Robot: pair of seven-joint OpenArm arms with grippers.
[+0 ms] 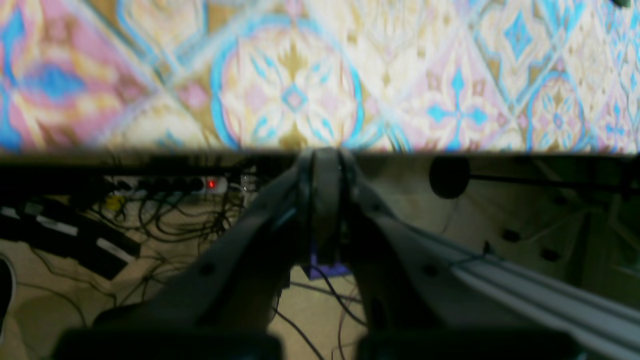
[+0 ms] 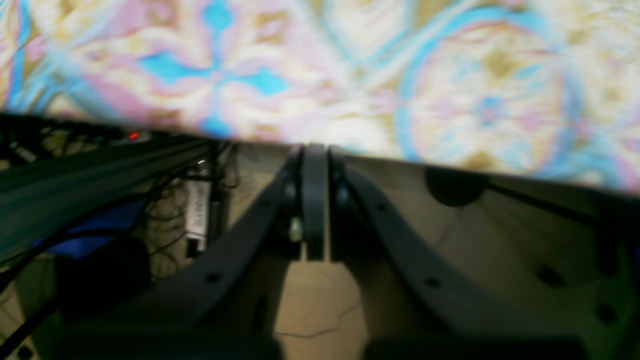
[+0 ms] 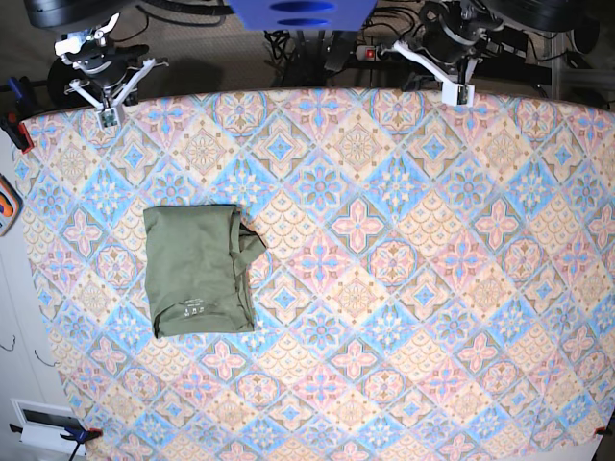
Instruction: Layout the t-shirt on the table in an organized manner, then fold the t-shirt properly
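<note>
Right gripper (image 3: 109,116) moving at the far table edge, jaws pressed together, empty. The t-shirt (image 3: 198,270) lies below it on the table (image 3: 404,317), well apart from both arms: a compact folded rectangle, one sleeve edge poking out on its right side. Judged light, soft, limp; any lift should pinch layered corners or hems, not the middle. Left gripper (image 3: 458,93) also at the far edge, jaws together, empty.
</note>
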